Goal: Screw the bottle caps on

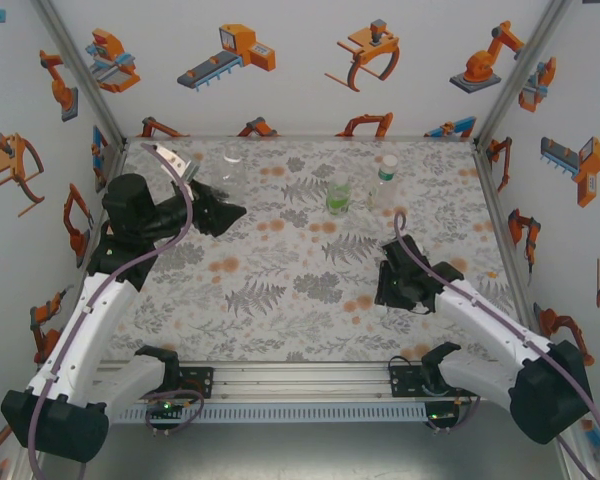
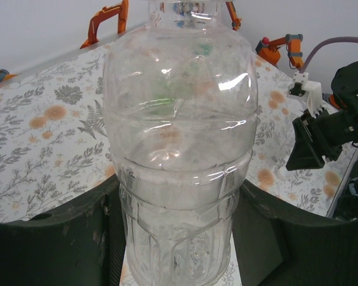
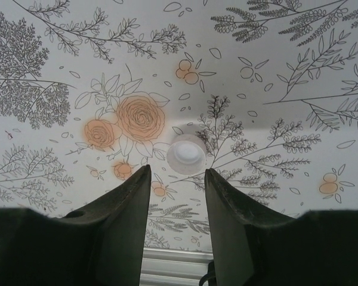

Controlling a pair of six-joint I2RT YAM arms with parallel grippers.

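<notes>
the left gripper [image 2: 179, 232] is clamped on the lower body of the plain clear bottle [image 2: 179, 131], which is held upright in the air. the right gripper [image 3: 176, 173] hangs low over the floral table [image 3: 286, 89], jaws parted, with a white cap [image 3: 186, 154] lying just beyond its tips. the green-tinted bottle [image 1: 338, 195] and the labelled bottle [image 1: 384, 182] stand side by side farther back.

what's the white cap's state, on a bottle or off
Off: the white cap lies on the table ahead of the right gripper.
</notes>
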